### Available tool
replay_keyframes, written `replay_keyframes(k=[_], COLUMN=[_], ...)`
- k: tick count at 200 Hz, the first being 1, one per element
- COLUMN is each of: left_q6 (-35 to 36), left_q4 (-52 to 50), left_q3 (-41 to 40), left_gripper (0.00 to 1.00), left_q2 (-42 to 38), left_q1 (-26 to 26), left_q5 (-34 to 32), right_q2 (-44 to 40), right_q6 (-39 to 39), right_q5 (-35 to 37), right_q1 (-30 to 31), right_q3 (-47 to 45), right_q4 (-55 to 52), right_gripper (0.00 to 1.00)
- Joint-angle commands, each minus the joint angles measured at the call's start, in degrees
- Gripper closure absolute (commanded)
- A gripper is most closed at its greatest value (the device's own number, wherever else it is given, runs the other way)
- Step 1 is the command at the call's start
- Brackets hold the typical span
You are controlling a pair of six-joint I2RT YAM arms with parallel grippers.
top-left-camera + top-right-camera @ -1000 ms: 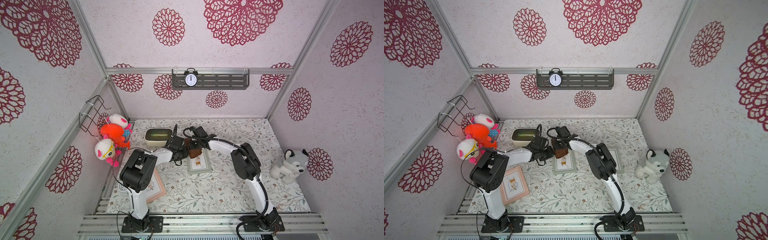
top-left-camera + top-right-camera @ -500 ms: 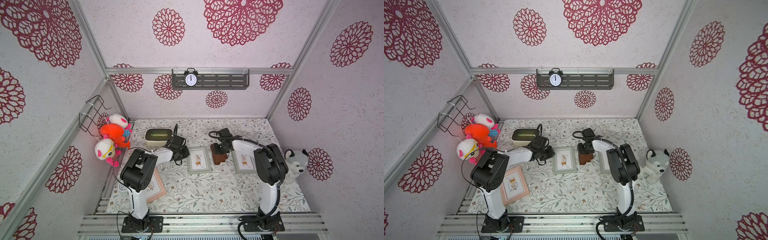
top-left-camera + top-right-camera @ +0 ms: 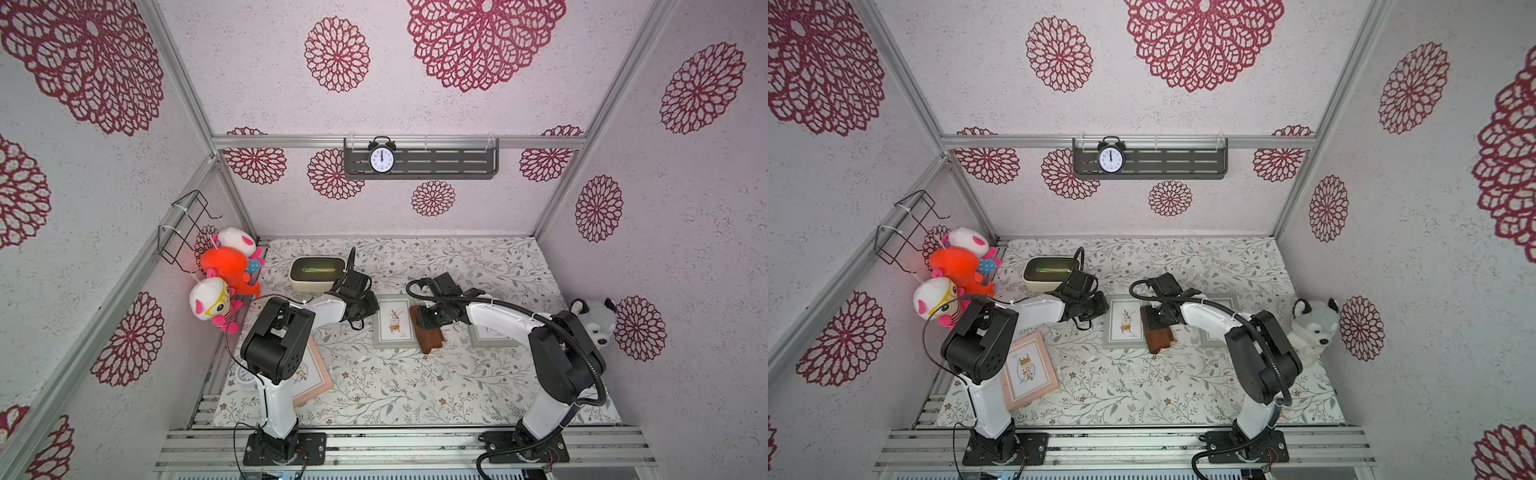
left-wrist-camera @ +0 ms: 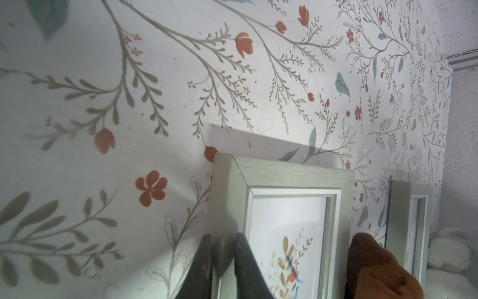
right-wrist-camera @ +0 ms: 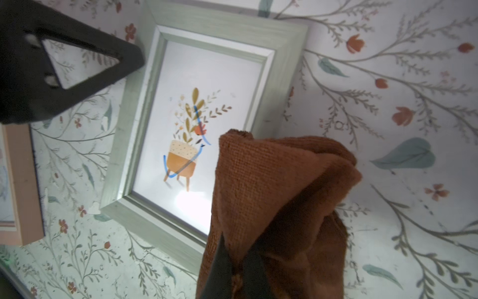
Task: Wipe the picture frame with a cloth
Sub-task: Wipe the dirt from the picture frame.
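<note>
Back swung the cloth (image 3: 430, 337), clamped in the right fingers (image 5: 221, 269), off the bare bench (image 3: 415, 386) onto the right edge of the mid-picture picture frame (image 3: 394, 321), the left fingers (image 4: 205, 261) pinching its left rail, so another wiping pass looked underway.

Plain brown cloth (image 5: 271, 194), grey-green picture frame (image 5: 227, 28), floral-printed white tabletop (image 3: 415, 386).

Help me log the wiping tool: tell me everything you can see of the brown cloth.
The cloth is a plain rust-brown rag with a fine terry-like weave, soft and bunched into folds. The right hand is shut on a gathered fold of it. The cloth covers part of one long edge and a corner of the grey-green picture frame; the rest of it lies over the floral table mat.
</note>
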Motion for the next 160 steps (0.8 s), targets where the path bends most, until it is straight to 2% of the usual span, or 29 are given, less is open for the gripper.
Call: replay_keyframes(k=[1, 44, 71, 92, 106, 131, 160], left_q6=[-0.1, 0.0, 0.2, -0.1, -0.1, -0.2, -0.6], left_q4=[-13.5, -13.2, -13.2, -13.1, -13.2, -13.3, -13.2], left_q3=[-4.4, -4.8, -4.9, -4.9, -4.8, -4.7, -4.8], left_gripper=[0.82, 0.83, 0.83, 0.82, 0.82, 0.83, 0.83], left_q2=[7.0, 6.9, 7.0, 7.0, 6.9, 6.7, 6.9], left_q1=[-2.1, -2.1, -2.1, -2.1, -2.1, -2.1, -2.1], left_q5=[-0.7, -0.7, -0.7, -0.8, -0.8, -0.8, -1.0], right_q2=[0.2, 6.4, 14.0, 19.8, 21.0, 16.4, 6.2], right_q6=[1.4, 1.5, 0.9, 0.3, 0.0, -0.8, 2.6], right_q5=[-2.5, 3.0, 8.1, 8.6, 7.2, 3.5, 0.8], right_q1=[0.6, -0.4, -3.5, -4.8, -4.5, -2.3, 1.2], right_q3=[0.3, 1.5, 8.7, 16.6, 18.0, 11.4, -4.0], right_q4=[1.8, 1.1, -0.3, -1.8, -1.8, -0.4, 2.0], right_gripper=[1.0, 1.0, 1.0, 1.0, 1.0, 1.0, 1.0])
